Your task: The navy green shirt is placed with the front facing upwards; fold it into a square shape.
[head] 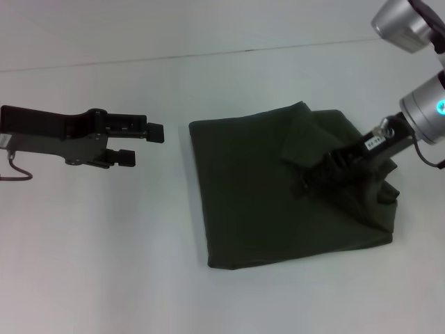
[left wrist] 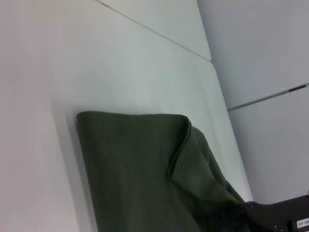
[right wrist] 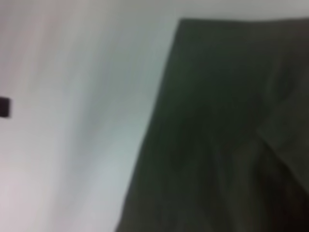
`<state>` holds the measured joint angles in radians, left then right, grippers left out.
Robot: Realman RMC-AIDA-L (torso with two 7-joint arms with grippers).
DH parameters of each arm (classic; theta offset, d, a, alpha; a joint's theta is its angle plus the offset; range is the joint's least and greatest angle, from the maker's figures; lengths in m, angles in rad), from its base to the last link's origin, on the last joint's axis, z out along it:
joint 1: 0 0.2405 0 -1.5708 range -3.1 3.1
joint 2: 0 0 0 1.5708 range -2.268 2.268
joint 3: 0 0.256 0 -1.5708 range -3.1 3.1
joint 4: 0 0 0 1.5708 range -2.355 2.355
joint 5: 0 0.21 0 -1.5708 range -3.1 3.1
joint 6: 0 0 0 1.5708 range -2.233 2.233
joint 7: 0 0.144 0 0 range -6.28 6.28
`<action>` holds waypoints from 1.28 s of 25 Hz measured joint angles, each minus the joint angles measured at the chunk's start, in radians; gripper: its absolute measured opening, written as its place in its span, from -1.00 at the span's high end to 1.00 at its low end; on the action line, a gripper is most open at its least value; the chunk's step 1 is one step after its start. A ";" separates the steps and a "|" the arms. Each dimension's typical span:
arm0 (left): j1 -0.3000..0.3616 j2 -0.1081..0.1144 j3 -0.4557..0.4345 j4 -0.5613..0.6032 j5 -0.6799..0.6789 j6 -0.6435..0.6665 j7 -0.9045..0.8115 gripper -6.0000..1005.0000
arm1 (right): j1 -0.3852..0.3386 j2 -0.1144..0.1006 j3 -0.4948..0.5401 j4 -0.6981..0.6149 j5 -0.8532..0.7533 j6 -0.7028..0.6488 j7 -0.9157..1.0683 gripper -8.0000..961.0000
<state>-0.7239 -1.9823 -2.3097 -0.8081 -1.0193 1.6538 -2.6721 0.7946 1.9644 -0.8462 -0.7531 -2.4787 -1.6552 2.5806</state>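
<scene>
The navy green shirt (head: 250, 195) lies on the white table (head: 104, 264) as a rough square, plain dark cloth up and no lettering showing. Its right part is raised into a flap (head: 306, 132) that tents up toward my right gripper (head: 304, 185). That gripper sits low over the right half of the shirt, shut on the cloth of the flap. My left gripper (head: 141, 145) hovers open to the left of the shirt, off the cloth. The left wrist view shows the shirt (left wrist: 135, 164) with its lifted fold and the right gripper (left wrist: 275, 217). The right wrist view shows the shirt (right wrist: 231, 121) close up.
A seam in the table (head: 208, 54) runs across the far side. Bare white table surface surrounds the shirt at the front and left. The right arm's silver wrist (head: 424, 108) stands above the shirt's right edge.
</scene>
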 joint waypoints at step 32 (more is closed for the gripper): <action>-0.002 -0.014 -0.023 0.003 -0.005 -0.025 0.003 -0.89 | 0.012 0.045 -0.029 -0.053 -0.039 0.109 0.013 -0.53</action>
<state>-0.7260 -1.9961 -2.3331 -0.8053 -1.0238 1.6287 -2.6694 0.8067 2.0091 -0.8751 -0.8059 -2.5177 -1.5465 2.5936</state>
